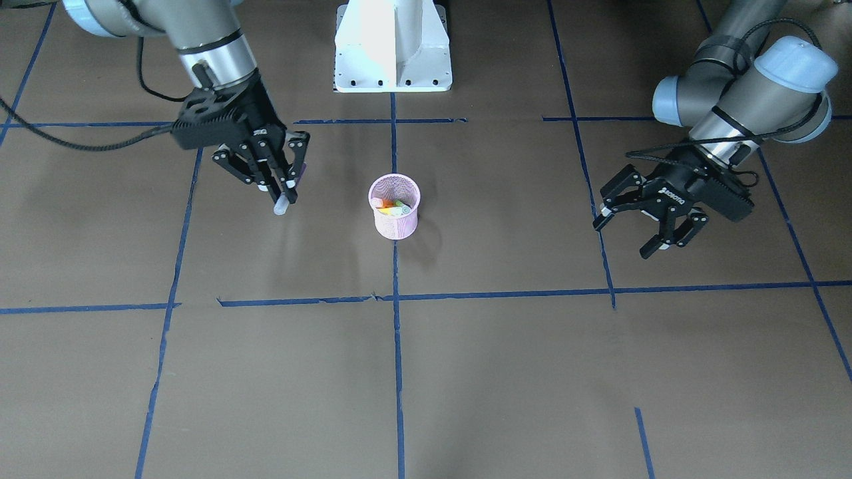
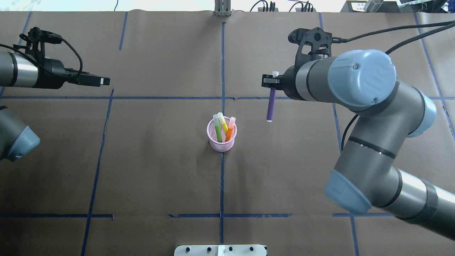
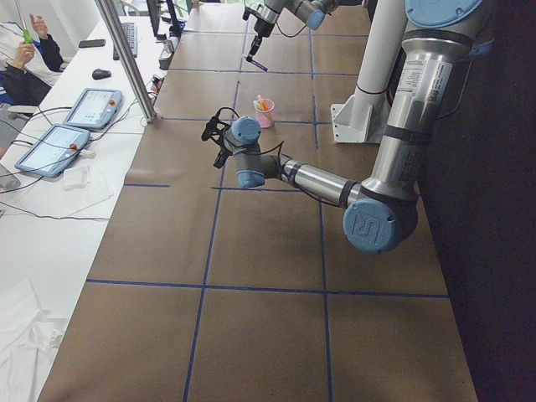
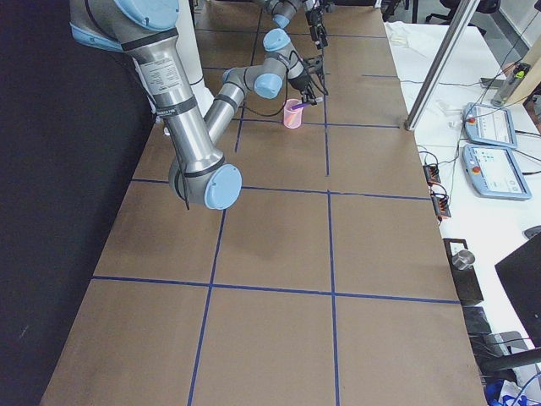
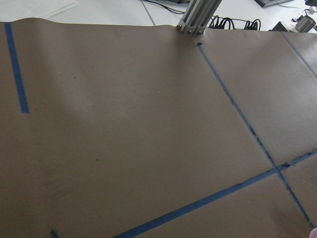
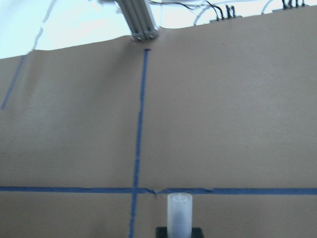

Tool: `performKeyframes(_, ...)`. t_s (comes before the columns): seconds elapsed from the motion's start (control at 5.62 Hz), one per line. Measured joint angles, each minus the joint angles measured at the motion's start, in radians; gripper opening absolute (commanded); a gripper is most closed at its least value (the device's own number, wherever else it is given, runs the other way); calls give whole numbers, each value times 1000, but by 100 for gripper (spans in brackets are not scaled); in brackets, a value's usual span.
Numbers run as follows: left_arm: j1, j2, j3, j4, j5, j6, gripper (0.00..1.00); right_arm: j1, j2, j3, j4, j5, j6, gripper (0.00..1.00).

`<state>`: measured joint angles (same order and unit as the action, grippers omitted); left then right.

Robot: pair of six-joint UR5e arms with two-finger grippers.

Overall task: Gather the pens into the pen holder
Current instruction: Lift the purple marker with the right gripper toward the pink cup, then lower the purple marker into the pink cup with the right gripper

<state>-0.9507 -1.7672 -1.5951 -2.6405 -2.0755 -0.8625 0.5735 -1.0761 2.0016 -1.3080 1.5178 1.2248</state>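
Our right hand (image 1: 285,188) grips the purple pen (image 2: 271,106) above the bench (image 1: 466,372), off to one side of the pen holder (image 1: 398,225); our left hand (image 1: 624,238) hangs wide and empty on the other side. A green pen (image 2: 218,131), a yellow pen (image 2: 224,123) and an orange pen (image 2: 229,131) already stand in it, so we judge one drop-in remains.
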Motion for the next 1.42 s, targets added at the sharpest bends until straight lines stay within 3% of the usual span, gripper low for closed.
performKeyframes(0.18,-15,20,10,1,-2,46,100,-103,5,-11,136,-171,-27,0)
performKeyframes(0.36,-30,35,20,2,-3,74,100,-178,9,-22,201,-303,-80,0)
performKeyframes(0.71,-48,55,27,2,-21,88,100,-273,16,-76,227,-507,-152,0)
performKeyframes(0.89,-51,66,28,-1,-28,90,100,-292,31,-130,229,-577,-168,0)
performKeyframes(1.42,-52,84,29,0,-30,91,100,-309,42,-251,341,-609,-183,0)
